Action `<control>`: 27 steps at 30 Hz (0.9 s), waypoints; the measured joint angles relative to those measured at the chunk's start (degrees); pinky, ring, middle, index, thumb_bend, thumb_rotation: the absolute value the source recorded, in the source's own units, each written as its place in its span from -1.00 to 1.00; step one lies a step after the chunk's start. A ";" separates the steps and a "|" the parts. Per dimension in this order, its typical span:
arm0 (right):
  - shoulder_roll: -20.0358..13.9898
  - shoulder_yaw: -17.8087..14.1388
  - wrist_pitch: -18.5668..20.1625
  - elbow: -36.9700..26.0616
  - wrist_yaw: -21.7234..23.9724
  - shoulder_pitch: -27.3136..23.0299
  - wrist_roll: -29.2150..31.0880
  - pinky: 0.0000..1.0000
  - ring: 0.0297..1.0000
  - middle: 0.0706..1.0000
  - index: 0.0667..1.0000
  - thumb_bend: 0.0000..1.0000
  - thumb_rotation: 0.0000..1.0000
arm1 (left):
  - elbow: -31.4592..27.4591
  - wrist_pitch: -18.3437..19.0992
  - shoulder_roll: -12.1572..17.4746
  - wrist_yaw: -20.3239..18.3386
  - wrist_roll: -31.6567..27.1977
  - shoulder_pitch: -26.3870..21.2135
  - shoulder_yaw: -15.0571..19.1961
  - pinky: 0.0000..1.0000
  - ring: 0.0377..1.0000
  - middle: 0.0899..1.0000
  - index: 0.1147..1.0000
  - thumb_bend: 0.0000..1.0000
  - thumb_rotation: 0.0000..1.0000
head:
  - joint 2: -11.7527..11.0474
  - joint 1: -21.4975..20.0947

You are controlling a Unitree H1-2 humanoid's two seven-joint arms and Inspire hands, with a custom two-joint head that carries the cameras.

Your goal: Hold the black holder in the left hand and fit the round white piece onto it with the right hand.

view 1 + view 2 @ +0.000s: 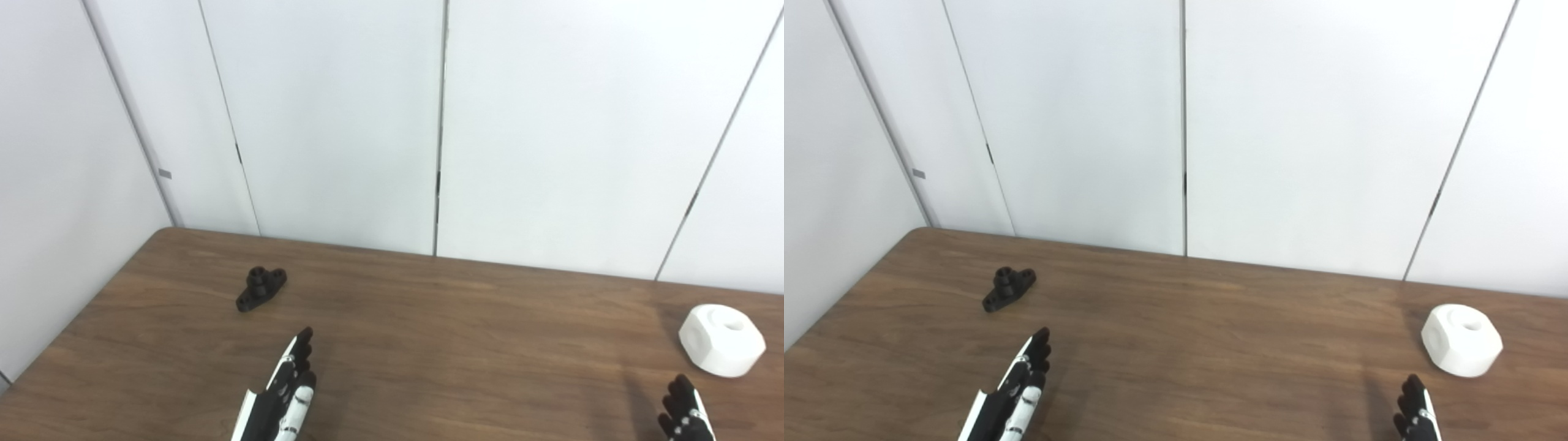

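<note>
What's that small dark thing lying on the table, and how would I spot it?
Start at the wooden table, far left corner. The black holder lies there, beyond the left hand. It's small and dark with a raised stub, unlike the chunky white piece at right.

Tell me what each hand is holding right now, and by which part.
Nothing is held. The left hand and right hand are empty; the black holder and round white piece lie untouched on the table.
</note>
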 measured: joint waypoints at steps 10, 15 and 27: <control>-0.07 -0.76 0.13 -0.11 0.00 0.00 0.04 1.00 1.00 1.00 1.00 0.21 1.00 | -0.42 1.16 -0.05 2.35 5.77 0.01 -0.24 0.75 0.87 0.89 0.82 -0.16 -0.22 | 1.14 0.18; -0.23 -0.96 0.15 -0.12 0.01 0.00 0.02 1.00 1.00 1.00 1.00 0.20 1.00 | -2.77 8.65 -0.20 5.50 13.04 0.17 -0.13 0.58 0.75 0.77 0.71 0.14 -0.78 | 1.58 1.32; -0.35 -1.63 0.18 -0.23 0.31 0.14 0.05 1.00 1.00 1.00 1.00 0.26 1.00 | -11.05 23.09 0.03 10.23 22.02 -0.73 2.10 0.72 0.75 0.73 0.68 0.52 -0.83 | 3.78 3.87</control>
